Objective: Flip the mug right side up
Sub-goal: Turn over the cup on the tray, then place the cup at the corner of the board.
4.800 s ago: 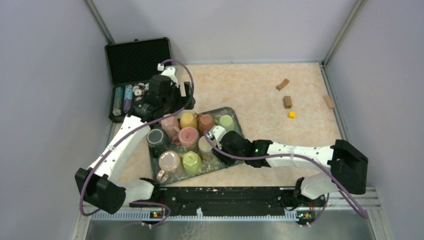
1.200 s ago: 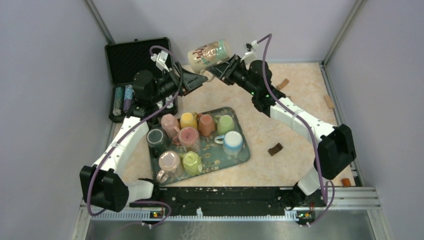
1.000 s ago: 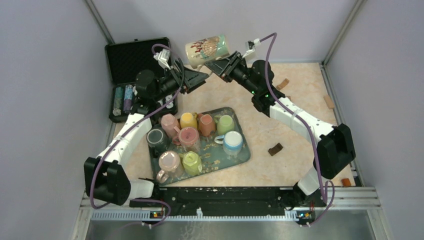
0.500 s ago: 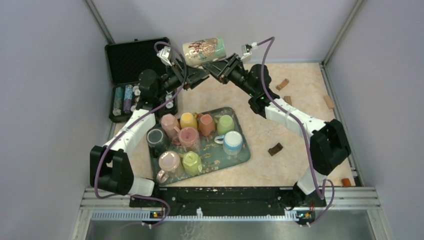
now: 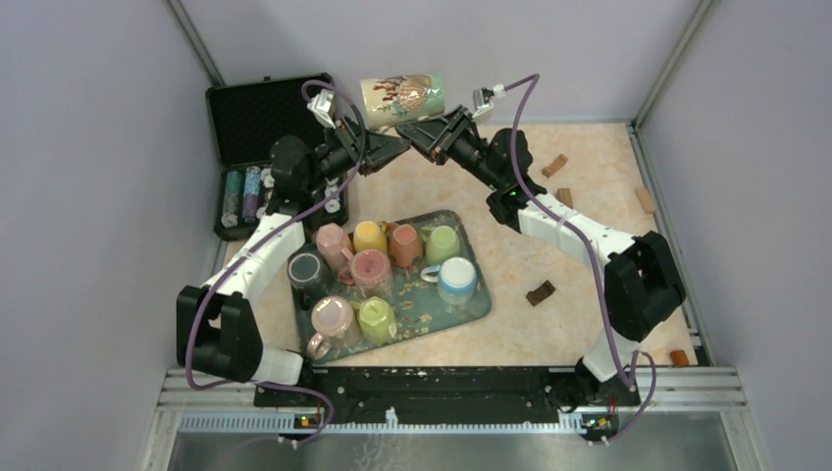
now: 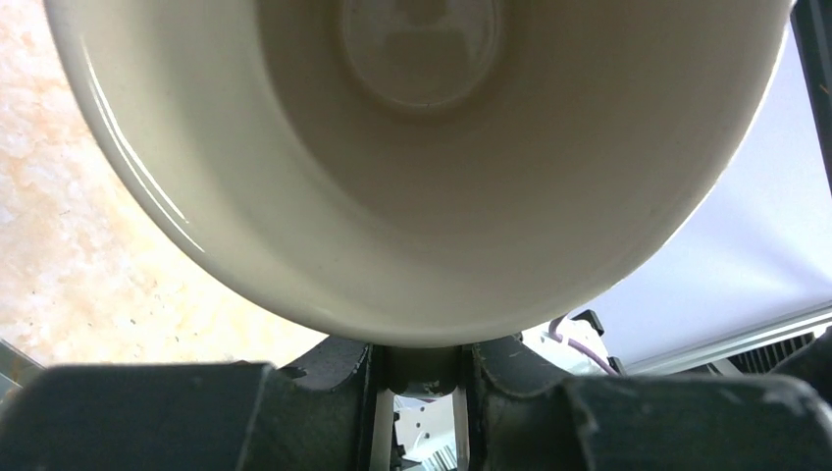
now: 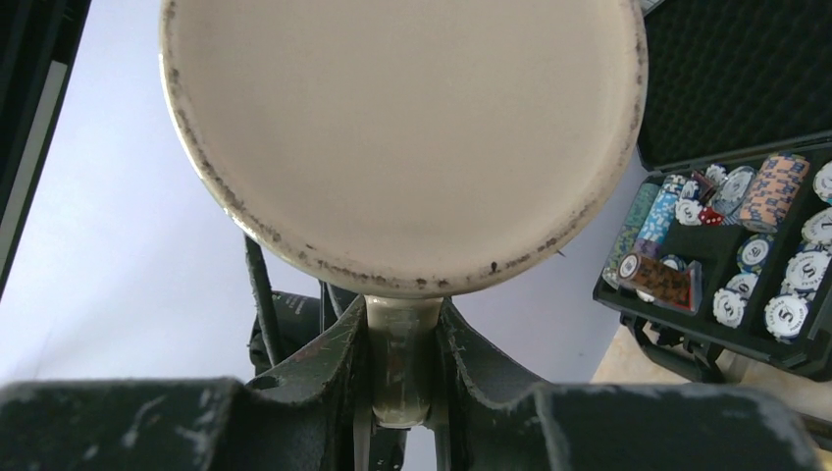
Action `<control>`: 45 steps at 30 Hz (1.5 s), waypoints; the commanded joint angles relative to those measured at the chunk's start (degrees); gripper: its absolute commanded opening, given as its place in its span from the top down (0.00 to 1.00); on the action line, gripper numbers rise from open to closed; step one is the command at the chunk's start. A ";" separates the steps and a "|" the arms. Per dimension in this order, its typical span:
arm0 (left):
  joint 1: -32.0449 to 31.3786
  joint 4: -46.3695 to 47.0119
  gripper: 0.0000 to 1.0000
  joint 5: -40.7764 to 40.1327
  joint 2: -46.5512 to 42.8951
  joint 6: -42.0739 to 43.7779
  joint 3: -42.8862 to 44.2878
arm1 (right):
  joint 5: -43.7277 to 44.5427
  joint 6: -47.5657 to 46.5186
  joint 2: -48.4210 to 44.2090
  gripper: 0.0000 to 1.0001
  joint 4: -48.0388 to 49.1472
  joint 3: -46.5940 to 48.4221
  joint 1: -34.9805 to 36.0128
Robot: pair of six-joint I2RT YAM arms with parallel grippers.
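The table [image 5: 510, 186] has its working space in the middle, and I have both arms reaching to the far side, high above it, so that turning can be done clear of everything below. The tray [image 5: 478, 304] sits near the arms' bases with the other mugs [image 5: 371, 267] packed on it, most of them mouth down. That crowding is, I judge, why this one is being handled in the air and not flipped in place. The black case [image 5: 265, 113] lies open at the far left, off the work.

The mug [image 5: 402, 95] hangs on its side between the two grippers, touching nothing else. The right gripper [image 7: 397, 343] faces its base and is clamped on the handle [image 7: 396, 392]. The left gripper [image 6: 417, 368] faces the open mouth, with its jaws drawn narrow under the rim and the handle between them, which I read as a second grip. With both on the handle, I take this as a handover, so one arm can let go and the other can bring the mouth upward.
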 commanded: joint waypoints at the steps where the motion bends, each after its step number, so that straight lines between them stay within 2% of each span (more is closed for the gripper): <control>1: -0.26 2.86 0.89 0.65 -0.39 2.36 2.61 | -0.82 -1.08 -1.13 1.00 9.91 1.01 -0.20; 3: -0.28 1.61 0.99 0.38 -0.36 3.89 3.31 | -0.92 -1.85 -1.31 1.00 9.33 0.38 -0.15; 9: -0.35 -6.13 1.00 -2.84 -1.27 12.77 6.98 | -1.11 -5.69 -1.17 0.98 4.57 0.09 -0.19; 12: -0.35 -9.65 1.00 -5.63 -1.33 16.45 8.60 | -1.00 -6.78 -0.71 0.87 3.71 -0.37 -0.15; 18: -0.78 -14.15 1.00 -10.56 -0.05 21.38 11.52 | -0.22 -10.21 -0.68 0.72 -0.16 -1.22 -0.15; 31: -0.83 -14.90 1.00 -16.45 7.34 22.80 17.23 | 2.71 -14.72 -0.37 0.39 -10.21 -3.32 -0.28; 38: -0.69 -27.76 1.00 -21.76 11.96 35.63 26.83 | 3.03 -14.99 -3.54 0.38 -20.89 -4.69 -0.69; 45: -0.79 -44.32 1.00 -27.15 20.90 46.92 41.39 | 3.03 -14.99 -11.36 0.38 -37.60 -4.85 -0.63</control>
